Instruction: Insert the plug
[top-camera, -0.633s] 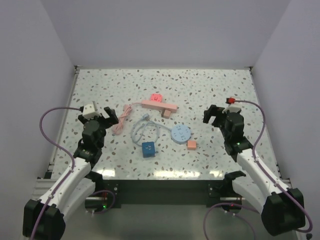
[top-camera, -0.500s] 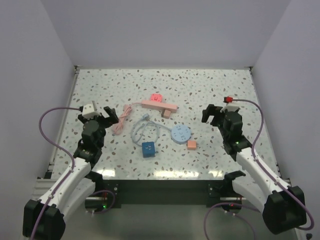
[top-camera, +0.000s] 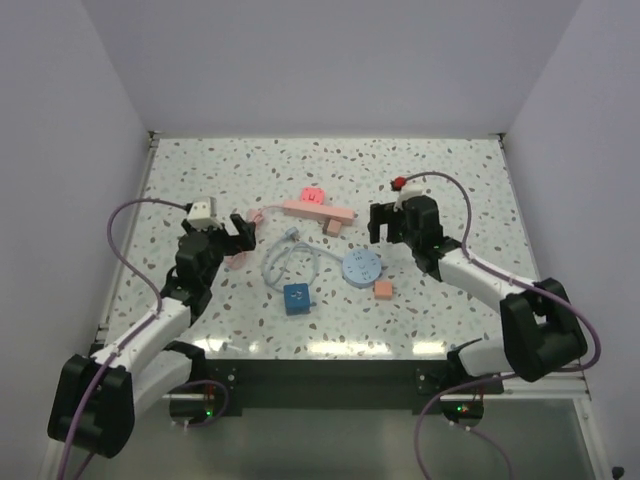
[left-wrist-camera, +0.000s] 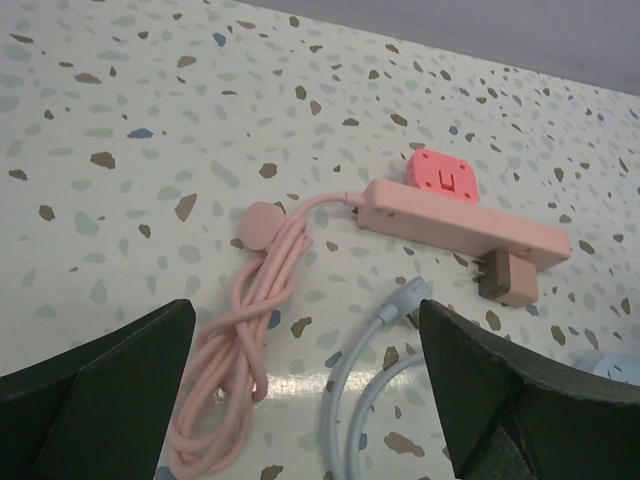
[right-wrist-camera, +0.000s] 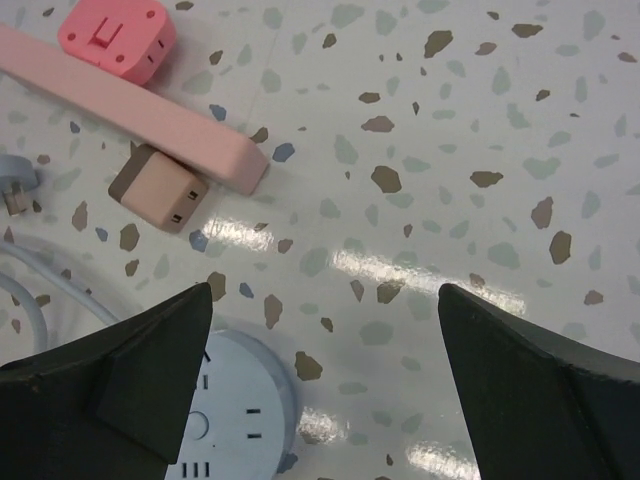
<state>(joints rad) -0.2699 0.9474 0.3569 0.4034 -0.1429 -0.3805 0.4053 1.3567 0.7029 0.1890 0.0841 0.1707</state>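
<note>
The pink strip (left-wrist-camera: 460, 222) lies flat on the bench (left-wrist-camera: 120, 150), with a red cube (left-wrist-camera: 440, 172) against its far edge and a tan adapter (left-wrist-camera: 505, 275) against its near edge. Its pink cord (left-wrist-camera: 250, 350) lies bundled to the left, a round plug (left-wrist-camera: 263, 222) at the bundle's far end. A pale blue plug (left-wrist-camera: 405, 297) lies loose just near of the strip.

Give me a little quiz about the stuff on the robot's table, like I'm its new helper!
1. True or false: the right hand is holding the blue cube.
2. What shape is the light blue socket? A round, B square, C star.
3. Fill in: the charger beside the pink power strip is coloured ____.
Key: 1 false, the right hand is open and empty; 2 A; 3 tan.
</note>
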